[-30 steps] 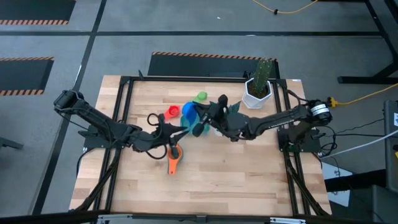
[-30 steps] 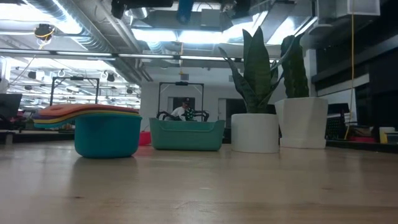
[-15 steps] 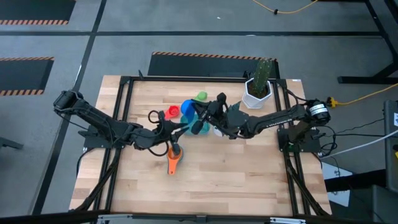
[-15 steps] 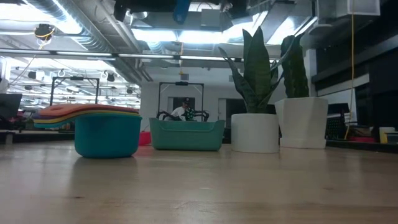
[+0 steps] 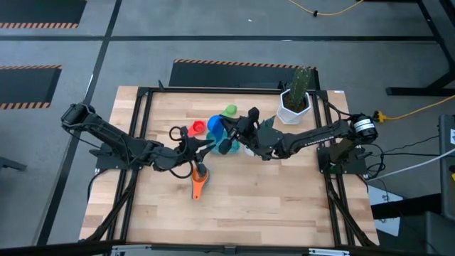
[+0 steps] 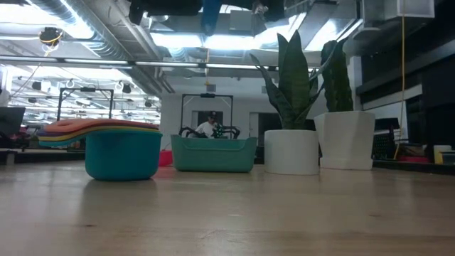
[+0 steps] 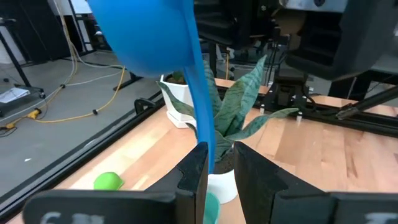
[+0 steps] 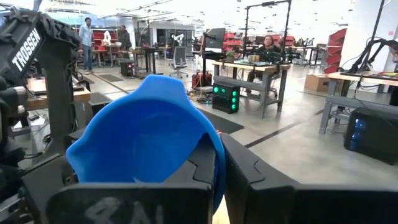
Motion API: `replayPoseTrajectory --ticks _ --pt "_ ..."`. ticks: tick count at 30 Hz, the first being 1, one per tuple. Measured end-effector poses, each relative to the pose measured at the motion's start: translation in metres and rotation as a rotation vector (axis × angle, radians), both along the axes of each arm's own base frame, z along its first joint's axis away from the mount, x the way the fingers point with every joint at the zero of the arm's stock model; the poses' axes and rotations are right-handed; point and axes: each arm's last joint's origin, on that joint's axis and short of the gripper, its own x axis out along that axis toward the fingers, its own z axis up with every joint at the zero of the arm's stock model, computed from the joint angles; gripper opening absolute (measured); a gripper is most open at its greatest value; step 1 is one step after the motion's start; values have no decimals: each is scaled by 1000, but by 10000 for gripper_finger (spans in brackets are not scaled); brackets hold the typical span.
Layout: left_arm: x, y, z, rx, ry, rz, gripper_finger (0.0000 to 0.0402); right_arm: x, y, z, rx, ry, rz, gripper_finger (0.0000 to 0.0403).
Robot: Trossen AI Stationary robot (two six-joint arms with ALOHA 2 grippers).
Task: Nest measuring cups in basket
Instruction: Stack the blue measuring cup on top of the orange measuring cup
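Blue cup [image 5: 215, 127]: up in the air over the middle of the bench [image 5: 284, 206], held by the right tool only.
Left tool [image 7: 214, 167]: has the cup's handle between its two fingers, not yet closed on it.
Right tool [image 8: 217, 163]: pinches the cup's rim.
Basket [image 6: 213, 153]: sits on the bench, near the white plant pot [image 6: 291, 151].
Other cups: red [image 5: 197, 129] at about 9 o'clock from the blue cup, green [image 5: 229, 110] at about 1 o'clock, orange [image 5: 198, 182] at about 6 o'clock.
Stack [image 6: 122, 146]: some cups already sit inside a teal one.
What could go wrong: if both tools pull on one cup, it may bend or pop loose. If the right tool lets go too soon, the cup may tip and drop.
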Motion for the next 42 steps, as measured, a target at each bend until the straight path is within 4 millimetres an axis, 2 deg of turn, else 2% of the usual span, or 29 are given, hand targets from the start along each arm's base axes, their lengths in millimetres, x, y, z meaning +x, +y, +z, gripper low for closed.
replayPoseTrajectory --ticks 25,32,42 --pt "0 1 0 8 -2 34 69 0 0 4 150 -153 12 15" --pt "0 1 0 8 1 33 68 0 -1 9 174 -213 79 15" --pt "-1 1 -1 13 6 33 8 0 -1 8 175 -209 77 15"
